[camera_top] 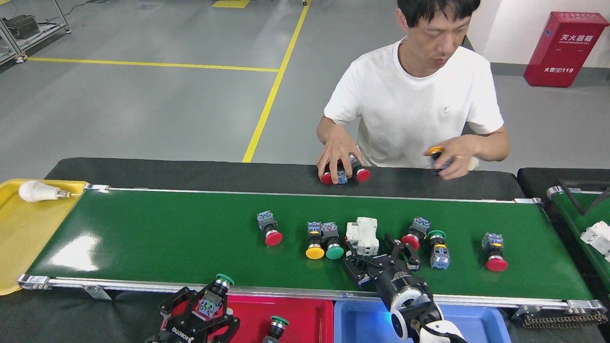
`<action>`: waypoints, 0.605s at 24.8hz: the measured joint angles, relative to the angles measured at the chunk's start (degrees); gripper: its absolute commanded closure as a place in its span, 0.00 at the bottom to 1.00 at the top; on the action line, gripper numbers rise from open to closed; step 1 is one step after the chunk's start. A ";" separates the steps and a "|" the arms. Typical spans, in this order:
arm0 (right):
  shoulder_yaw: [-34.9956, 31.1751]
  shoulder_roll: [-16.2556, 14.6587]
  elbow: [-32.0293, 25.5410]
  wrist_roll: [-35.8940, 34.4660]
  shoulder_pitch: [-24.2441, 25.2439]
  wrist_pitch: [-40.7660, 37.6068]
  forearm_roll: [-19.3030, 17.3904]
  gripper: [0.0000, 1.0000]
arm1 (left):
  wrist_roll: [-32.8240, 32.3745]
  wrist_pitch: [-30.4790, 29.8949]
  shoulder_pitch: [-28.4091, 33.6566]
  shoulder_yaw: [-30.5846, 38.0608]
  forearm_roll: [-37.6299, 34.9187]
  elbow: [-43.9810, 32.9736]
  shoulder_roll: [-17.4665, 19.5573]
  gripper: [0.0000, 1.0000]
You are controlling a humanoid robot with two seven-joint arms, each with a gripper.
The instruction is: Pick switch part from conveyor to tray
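Over the red tray (305, 314) at the near edge, the left pincer (202, 309) grips a green-capped switch part (214, 293), its black fingers clamped on the part's body with the green cap pointing up toward the belt's rail. A second green-capped switch (276, 327) lies inside the red tray just to the right of it. On the conveyor (143, 238), the right pincer (379, 259) stands with its fingers spread apart, empty, just below the white breaker block (362, 236) and beside a red-capped switch (413, 236). Further parts lie on the green belt: a lone red-capped switch (269, 228) to the left, a yellow-capped (314, 240) and a green-capped pair (332, 240) touching each other, a green-capped one with a blue body (437, 247), and a red-capped one (493, 250) far right. A blue tray (362, 319) sits beside the red one. At the far left a yellow tray (19, 238) holds a light bulb (40, 191). Across the belt a person in a white shirt rests one hand (337, 155) on red-capped switches on the black tabletop (190, 171) and holds a yellow-capped switch (436, 155) in the other hand (452, 159).
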 measured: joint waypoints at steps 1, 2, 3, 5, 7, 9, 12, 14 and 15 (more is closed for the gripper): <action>0.07 0.44 1.58 -0.29 -1.24 0.26 0.00 0.04 | 0.36 -0.06 0.36 0.00 -0.12 -0.15 0.00 0.00; 0.10 0.66 2.86 -0.59 -2.20 0.57 0.00 0.09 | 0.66 -0.12 0.66 0.01 -0.14 -0.33 0.00 0.00; 0.17 0.81 4.05 -0.77 -2.97 0.84 -0.01 0.24 | 0.89 -0.14 0.80 0.07 -0.13 -0.61 -0.01 0.00; 0.54 0.83 5.09 -1.26 -3.47 1.04 0.00 0.56 | 1.08 -0.27 0.83 0.77 1.05 -1.74 -0.38 0.00; 1.57 0.15 5.24 -1.46 -3.75 0.72 -0.08 0.65 | 1.29 -0.34 1.07 2.49 3.73 -2.78 -1.70 0.00; 2.09 -1.26 5.26 -2.05 -4.11 -0.64 -0.25 0.70 | 0.67 0.06 2.00 6.65 6.34 -3.20 -2.96 0.00; 2.09 -1.87 5.30 -2.94 -4.21 -3.66 -0.49 0.74 | -1.80 0.40 2.49 14.08 7.54 -3.19 -5.99 0.00; 2.09 -1.87 5.30 -3.17 -4.21 -5.32 -0.53 0.75 | -3.31 0.43 2.49 17.68 7.64 -3.10 -7.67 0.00; 2.09 -1.87 5.30 -3.21 -4.21 -5.93 -0.54 0.75 | -3.86 0.44 2.48 19.35 7.64 -2.95 -8.16 0.00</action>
